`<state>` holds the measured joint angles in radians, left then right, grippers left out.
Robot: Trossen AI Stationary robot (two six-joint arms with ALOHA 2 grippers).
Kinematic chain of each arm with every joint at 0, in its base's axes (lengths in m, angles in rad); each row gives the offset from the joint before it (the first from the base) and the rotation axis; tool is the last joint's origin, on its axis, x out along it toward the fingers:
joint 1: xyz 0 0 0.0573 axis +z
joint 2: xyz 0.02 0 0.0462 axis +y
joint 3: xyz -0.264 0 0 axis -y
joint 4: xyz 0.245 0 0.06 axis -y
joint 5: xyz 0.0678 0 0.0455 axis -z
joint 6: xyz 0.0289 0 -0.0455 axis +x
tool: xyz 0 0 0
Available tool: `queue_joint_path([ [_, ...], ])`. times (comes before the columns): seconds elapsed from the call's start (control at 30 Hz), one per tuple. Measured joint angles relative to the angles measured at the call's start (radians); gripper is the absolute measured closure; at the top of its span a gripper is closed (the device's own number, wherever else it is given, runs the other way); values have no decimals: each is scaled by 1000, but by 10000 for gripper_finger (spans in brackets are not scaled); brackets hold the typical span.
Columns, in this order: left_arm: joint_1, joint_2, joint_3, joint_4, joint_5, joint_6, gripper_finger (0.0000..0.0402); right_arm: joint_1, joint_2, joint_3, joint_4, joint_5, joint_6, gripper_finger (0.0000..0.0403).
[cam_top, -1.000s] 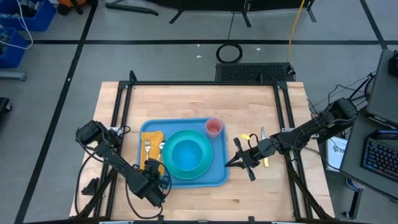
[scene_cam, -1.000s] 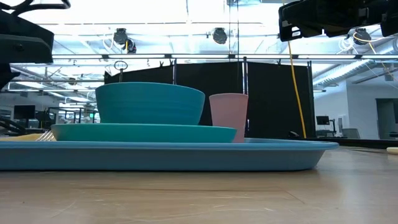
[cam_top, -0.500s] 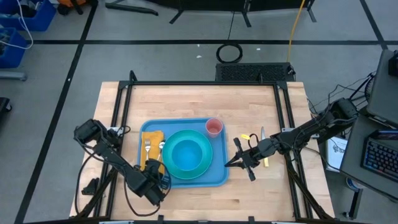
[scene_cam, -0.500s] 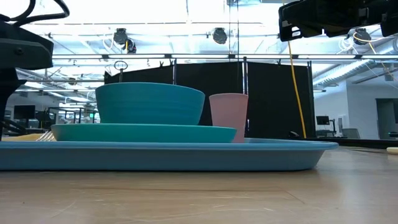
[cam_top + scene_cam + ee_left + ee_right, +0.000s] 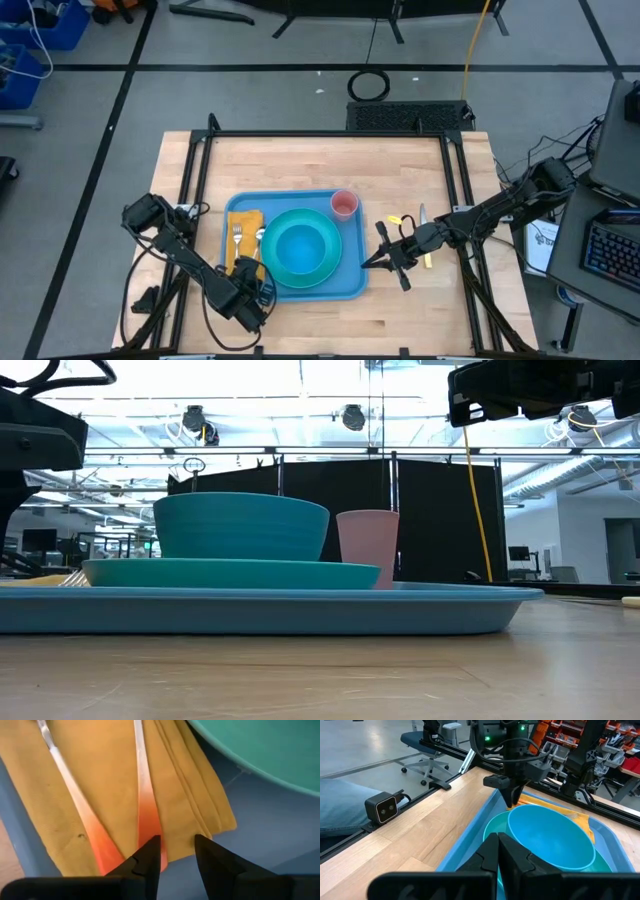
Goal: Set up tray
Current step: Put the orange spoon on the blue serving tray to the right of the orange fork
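A: Looking down from the high view first, what have you got?

B: My tray (image 5: 350, 282) lies on the table (image 5: 320, 160), nearer the front edge. On it sit a napkin (image 5: 244, 222) at the left, a plate (image 5: 284, 276) with a bowl (image 5: 300, 248) in it, and a pink cup (image 5: 344, 205) at the far right corner. My left gripper (image 5: 247, 270) hangs over the napkin's near end. My right gripper (image 5: 372, 262) is just off the tray's right rim, above bare wood.

A: And the low view?

B: Tray (image 5: 270, 610) across the front, plate (image 5: 230, 573) on it, bowl (image 5: 240, 526) on the plate, cup (image 5: 368, 548) just beside the bowl. Both my arms only show as dark shapes at the top corners.

A: Left wrist?

B: My left fingers (image 5: 150, 862) stand a little apart, right over the napkin's (image 5: 105, 795) edge. Two utensils lie on the cloth: one orange handle (image 5: 150, 827) runs down to the left-hand fingertip, the other handle (image 5: 95, 837) lies beside it. I cannot tell whether a finger touches the first one. Nothing is gripped. Plate (image 5: 270, 750) is off to one side, blue tray (image 5: 250, 830) floor under it all.

A: Right wrist?

B: My right fingers (image 5: 490, 852) are pressed together, holding nothing. Past them I see the bowl (image 5: 550, 837), the tray's rim (image 5: 465, 845), and my left gripper (image 5: 512, 800) over the napkin (image 5: 582, 822).
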<state>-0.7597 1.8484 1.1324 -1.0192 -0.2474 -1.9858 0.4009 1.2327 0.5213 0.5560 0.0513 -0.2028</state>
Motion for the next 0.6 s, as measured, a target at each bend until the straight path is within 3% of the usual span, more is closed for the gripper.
queue_joint_path([
  [0.6,0,-2,2,-24,-10,19,279,0,0,0,0,0,-3,403],
])
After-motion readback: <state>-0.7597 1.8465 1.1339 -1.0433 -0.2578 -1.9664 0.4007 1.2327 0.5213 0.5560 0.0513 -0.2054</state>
